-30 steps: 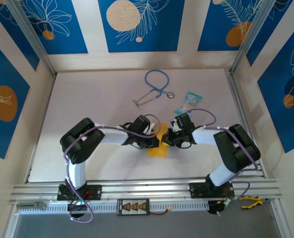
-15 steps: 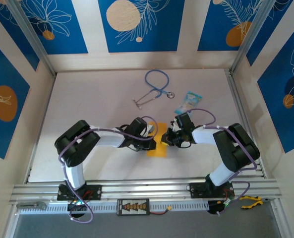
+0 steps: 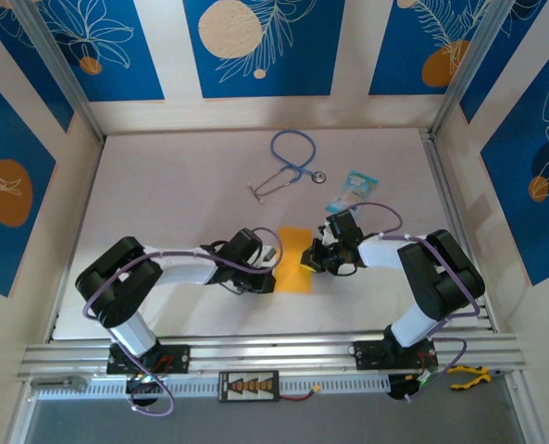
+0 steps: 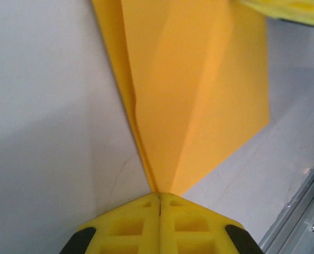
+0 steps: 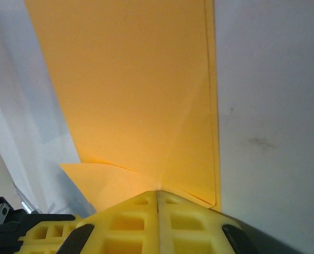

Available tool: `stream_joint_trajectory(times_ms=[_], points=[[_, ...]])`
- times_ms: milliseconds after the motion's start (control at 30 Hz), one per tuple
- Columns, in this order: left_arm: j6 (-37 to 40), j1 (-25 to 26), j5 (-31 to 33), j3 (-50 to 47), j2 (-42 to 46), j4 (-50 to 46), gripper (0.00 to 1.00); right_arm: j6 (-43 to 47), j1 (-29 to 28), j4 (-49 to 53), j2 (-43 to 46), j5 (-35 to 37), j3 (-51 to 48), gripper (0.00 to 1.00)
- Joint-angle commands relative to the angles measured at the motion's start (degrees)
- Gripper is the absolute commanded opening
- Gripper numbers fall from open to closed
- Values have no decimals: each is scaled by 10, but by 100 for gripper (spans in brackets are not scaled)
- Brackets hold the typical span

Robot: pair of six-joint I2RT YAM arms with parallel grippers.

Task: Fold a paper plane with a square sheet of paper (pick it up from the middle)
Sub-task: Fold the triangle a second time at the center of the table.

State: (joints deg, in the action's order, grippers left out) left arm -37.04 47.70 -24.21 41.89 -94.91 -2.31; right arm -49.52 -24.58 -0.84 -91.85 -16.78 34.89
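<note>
The square sheet of paper (image 3: 293, 252) lies flat on the white table, orange-yellow and folded into a narrow strip. Slanted creases run across the sheet (image 4: 199, 79) in the left wrist view. My left gripper (image 3: 274, 271) is shut, its tips at the sheet's left edge; in its own view the left gripper (image 4: 159, 196) meets a pointed corner of the fold. My right gripper (image 3: 307, 261) is shut and rests on the sheet's right side. In the right wrist view the right gripper (image 5: 158, 191) sits on the paper (image 5: 135, 79), with a loose flap (image 5: 104, 182) beside it.
A blue stethoscope (image 3: 288, 165) lies at the back of the table. A light-blue printed packet (image 3: 354, 190) sits behind the right arm. The aluminium rail (image 3: 274, 351) runs along the near edge. Panelled walls close in both sides and the back.
My left gripper has slid left off the sheet to its left edge, uncovering more of the paper. The right gripper has stayed where it was.
</note>
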Motion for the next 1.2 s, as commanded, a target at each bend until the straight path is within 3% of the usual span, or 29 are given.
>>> stream_joint_trajectory(times_ms=[0, 200, 467, 800, 967, 1167], points=[[22, 3, 13, -9, 25, -71, 0, 7, 4, 71, -28, 61, -13, 0], [19, 2, 14, 29, 53, -42, 0, 6, 3, 71, -23, 57, -11, 0], [23, 2, 5, 95, -44, -20, 0, 6, 3, 65, -21, 44, -8, 0], [-4, 3, 18, 36, -77, 11, 0, 15, 1, 63, 23, 11, 19, 0], [-30, 3, 20, 5, -76, 39, 0, 9, -35, 38, 45, -12, 19, 0], [-42, 3, 21, -2, -77, 53, 0, -14, -89, 12, 9, 2, 6, 0]])
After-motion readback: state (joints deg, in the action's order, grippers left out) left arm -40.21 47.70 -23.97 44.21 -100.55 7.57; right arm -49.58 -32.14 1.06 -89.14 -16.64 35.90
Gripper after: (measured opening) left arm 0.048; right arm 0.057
